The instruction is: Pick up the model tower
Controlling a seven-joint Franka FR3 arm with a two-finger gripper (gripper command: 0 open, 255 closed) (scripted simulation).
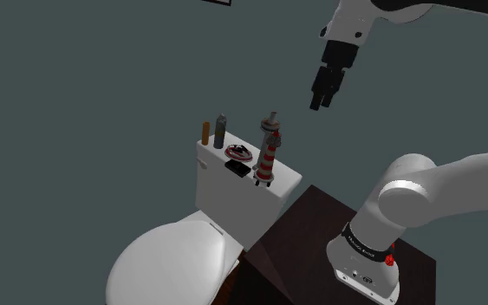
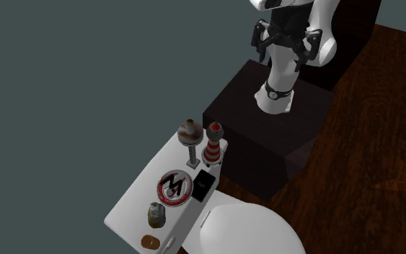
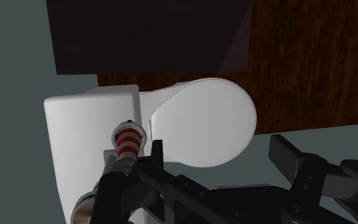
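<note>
The model tower [image 1: 268,161] is a red-and-white striped column standing upright on the white toilet tank lid [image 1: 211,160], at the end nearest the stand. From above the tower [image 2: 213,144] stands close beside a grey stemmed piece with a round brown top [image 2: 188,134]. My black gripper [image 1: 322,101] hangs open well above the tank, off to the shoulder view's right of the tower, with nothing between its fingers. In the wrist view the tower [image 3: 128,140] shows far below, just beyond the left finger [image 3: 158,154]; the gripper [image 3: 222,156] stands wide apart.
Also on the tank lid [image 2: 133,209]: a round red-and-black plate [image 2: 174,187], a small black box [image 2: 204,182], a grey bottle [image 2: 156,214] and a brown cylinder [image 2: 149,242]. The white toilet seat lid [image 1: 172,260] lies in front. The dark stand [image 2: 266,141] flanks the tank.
</note>
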